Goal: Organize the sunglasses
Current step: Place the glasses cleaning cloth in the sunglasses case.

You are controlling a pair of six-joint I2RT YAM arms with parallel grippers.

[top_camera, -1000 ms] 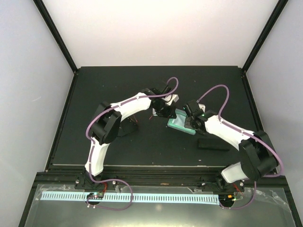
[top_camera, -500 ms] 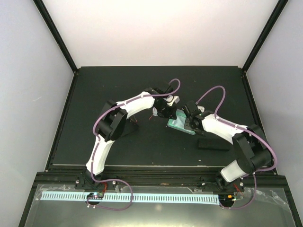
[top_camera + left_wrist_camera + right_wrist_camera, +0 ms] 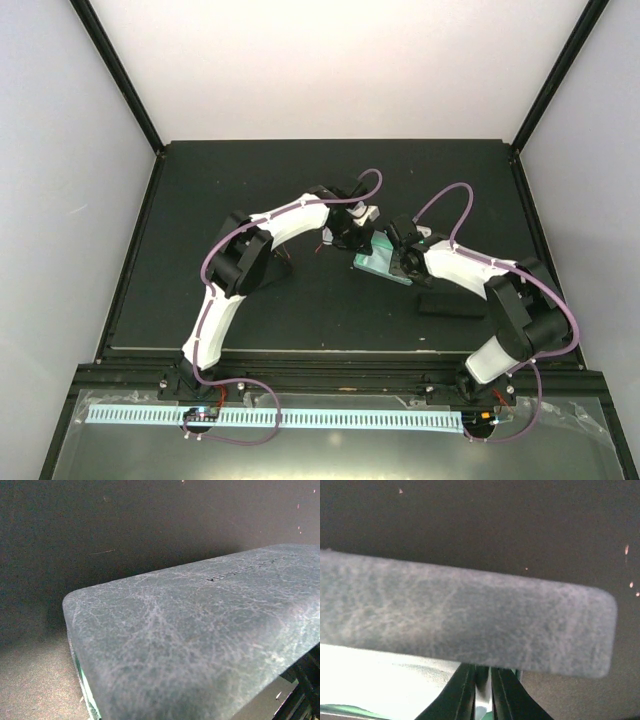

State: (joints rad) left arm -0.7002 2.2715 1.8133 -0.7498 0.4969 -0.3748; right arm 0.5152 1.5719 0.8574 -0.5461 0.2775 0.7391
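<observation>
Dark table, three things on it.
The matte black table (image 3: pixel 200 200) has a raised rim and light walls on three sides. A pale blue case (image 3: pixel 380 264) with a green edge sits near the middle; cannot tell if it lies flat. A black case (image 3: pixel 450 305), oblong, lies flat to the right, nearer the front edge and apart from the blue one. The red-framed sunglasses (image 3: pixel 287 262) lie left of centre, partly hidden.

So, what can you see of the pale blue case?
The case is oblong and pale grey-blue, with a cracked leather-like skin, rounded corners, small stamped lettering and a green edge. It is at the middle of the table, aslant, between the left gripper and right gripper; whether they grip it is unclear.
</observation>
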